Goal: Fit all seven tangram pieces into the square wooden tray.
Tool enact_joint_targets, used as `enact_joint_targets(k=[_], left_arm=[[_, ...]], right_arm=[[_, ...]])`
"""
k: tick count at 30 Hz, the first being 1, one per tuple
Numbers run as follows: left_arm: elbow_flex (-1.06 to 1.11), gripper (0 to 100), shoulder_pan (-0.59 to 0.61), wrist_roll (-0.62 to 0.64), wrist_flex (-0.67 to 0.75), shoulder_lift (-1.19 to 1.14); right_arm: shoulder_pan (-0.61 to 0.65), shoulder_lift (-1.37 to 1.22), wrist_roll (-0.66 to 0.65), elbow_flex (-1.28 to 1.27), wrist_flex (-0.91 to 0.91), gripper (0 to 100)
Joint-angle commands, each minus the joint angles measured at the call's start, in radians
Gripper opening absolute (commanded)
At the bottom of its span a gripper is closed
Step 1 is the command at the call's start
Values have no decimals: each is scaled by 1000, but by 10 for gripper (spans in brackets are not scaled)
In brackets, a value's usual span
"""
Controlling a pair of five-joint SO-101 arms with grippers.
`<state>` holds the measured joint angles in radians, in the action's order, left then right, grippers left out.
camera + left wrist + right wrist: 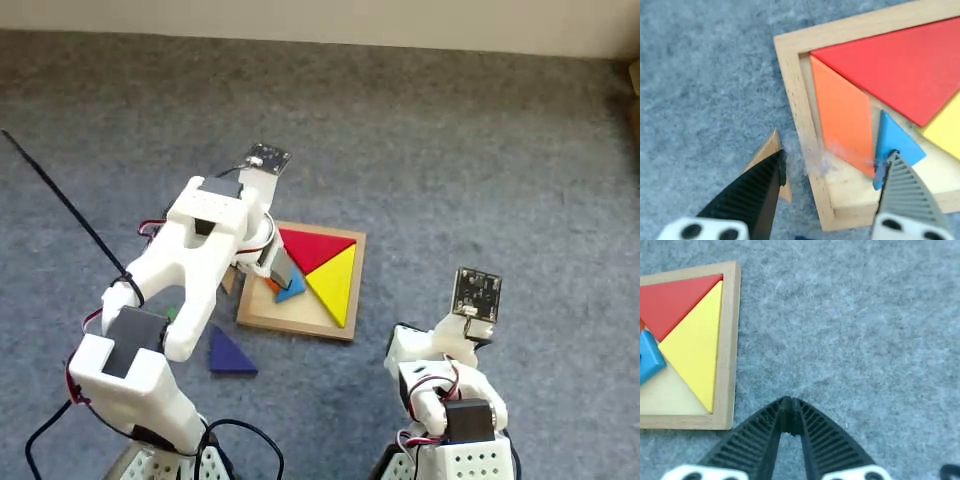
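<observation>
The square wooden tray (345, 330) lies mid-table and holds a red triangle (315, 248), a yellow triangle (335, 285), a blue triangle (895, 142) and an orange parallelogram (845, 115). My left gripper (835, 157) is open and straddles the tray's wall (795, 100). Its grey fingertip (892, 160) is at the blue triangle's edge, and its black fingertip (775, 165) is by a tan triangle (771, 150) on the carpet. My right gripper (790, 412) is shut on nothing, over bare carpet beside the tray (732, 340).
A dark blue triangle (230, 355) lies on the carpet near the tray's front left corner. A green piece (172, 313) peeks out from under the left arm. Open grey carpet stretches behind and to the right of the tray.
</observation>
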<state>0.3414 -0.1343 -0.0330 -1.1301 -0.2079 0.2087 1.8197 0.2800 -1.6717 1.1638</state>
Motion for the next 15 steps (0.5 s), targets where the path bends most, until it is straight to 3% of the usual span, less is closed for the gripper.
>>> enact_joint_targets(k=[1, 15], left_arm=[[-7, 302, -5, -11, 20, 2], [2, 301, 38, 133, 78, 2]], right_arm=[[-10, 13, -6, -157, -33, 8], [-10, 13, -6, -157, -33, 8]])
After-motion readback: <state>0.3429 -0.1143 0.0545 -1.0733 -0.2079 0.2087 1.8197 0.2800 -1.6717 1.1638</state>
